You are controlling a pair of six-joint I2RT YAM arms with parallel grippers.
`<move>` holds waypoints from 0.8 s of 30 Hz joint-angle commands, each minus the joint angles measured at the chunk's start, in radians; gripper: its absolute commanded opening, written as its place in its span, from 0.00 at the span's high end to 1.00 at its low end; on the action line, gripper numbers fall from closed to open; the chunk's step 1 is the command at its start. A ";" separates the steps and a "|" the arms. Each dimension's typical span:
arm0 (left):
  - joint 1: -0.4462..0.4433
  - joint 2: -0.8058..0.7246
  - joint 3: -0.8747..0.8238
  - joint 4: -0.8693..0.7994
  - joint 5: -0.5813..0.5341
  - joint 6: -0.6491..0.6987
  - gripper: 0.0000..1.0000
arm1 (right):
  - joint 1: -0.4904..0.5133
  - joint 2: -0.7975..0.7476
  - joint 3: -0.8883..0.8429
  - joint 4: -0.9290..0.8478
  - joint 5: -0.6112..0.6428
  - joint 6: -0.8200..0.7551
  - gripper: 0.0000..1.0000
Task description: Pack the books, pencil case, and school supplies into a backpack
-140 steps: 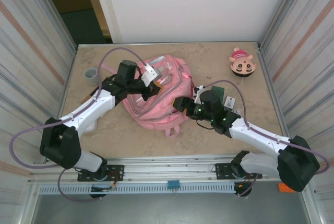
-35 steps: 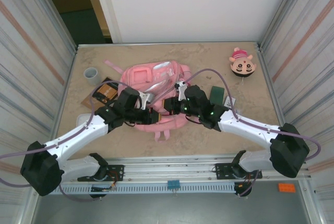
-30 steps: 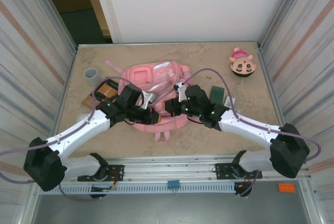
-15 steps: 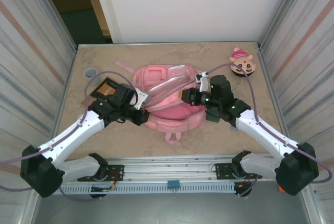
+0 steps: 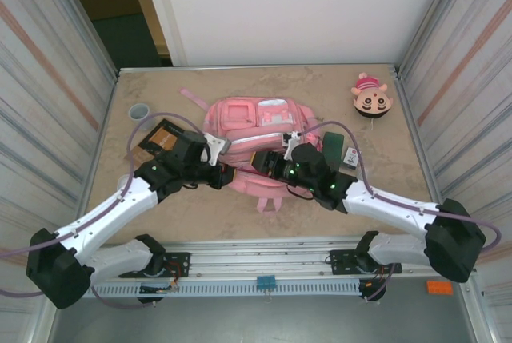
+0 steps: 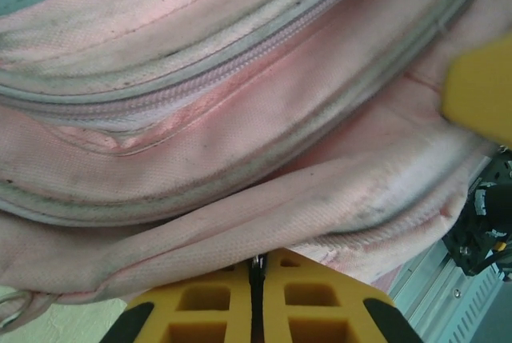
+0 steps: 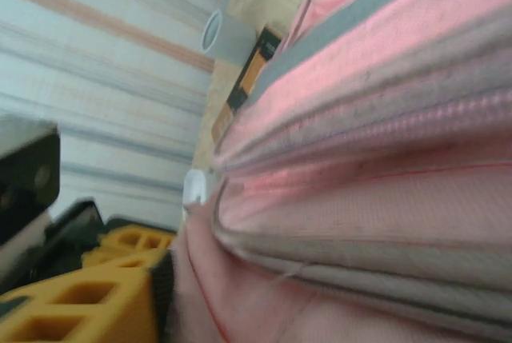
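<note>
Left pincer (image 6: 256,267) closed on a fold at the near edge of the pink backpack (image 5: 248,119). The right pincer (image 5: 262,159) sits just beside it on the same edge, and is half open and closing. The book (image 5: 158,137) lies beyond and left of the left pincer. The green pencil case (image 5: 331,145) and the tiny grey supply (image 5: 350,156) lie just right of the right pincer. Risk: the thin fold may slip free, or the crowded wrists may collide. Bare table (image 5: 336,203) offers room towards the bases.
</note>
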 commanded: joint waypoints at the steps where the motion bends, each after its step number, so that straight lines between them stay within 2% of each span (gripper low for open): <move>1: -0.017 -0.020 0.016 0.063 -0.004 -0.009 1.00 | -0.006 0.022 0.063 0.050 0.039 0.019 0.65; 4: -0.003 -0.048 -0.009 0.006 -0.117 -0.005 1.00 | -0.052 0.002 0.077 0.022 -0.050 -0.023 0.89; 6: 0.045 -0.067 -0.035 -0.021 -0.146 0.001 1.00 | -0.103 -0.021 0.096 -0.021 -0.155 -0.062 0.96; 9: 0.114 -0.102 -0.079 -0.027 -0.148 0.005 1.00 | -0.186 -0.036 0.179 -0.134 -0.368 -0.173 0.95; 11: 0.132 -0.119 -0.098 -0.013 -0.152 0.026 1.00 | -0.222 -0.022 0.275 -0.291 -0.500 -0.290 0.95; 13: 0.145 -0.124 -0.117 0.011 -0.170 0.047 1.00 | -0.249 -0.007 0.370 -0.437 -0.559 -0.388 0.97; 17: 0.212 -0.106 -0.151 0.066 -0.196 0.061 1.00 | -0.335 -0.003 0.462 -0.481 -0.721 -0.417 0.97; 21: 0.289 -0.069 -0.174 0.137 -0.230 0.063 1.00 | -0.390 0.003 0.566 -0.625 -0.768 -0.485 0.97; 24: 0.344 -0.019 -0.192 0.221 -0.255 0.068 1.00 | -0.416 -0.011 0.598 -0.621 -0.808 -0.489 0.97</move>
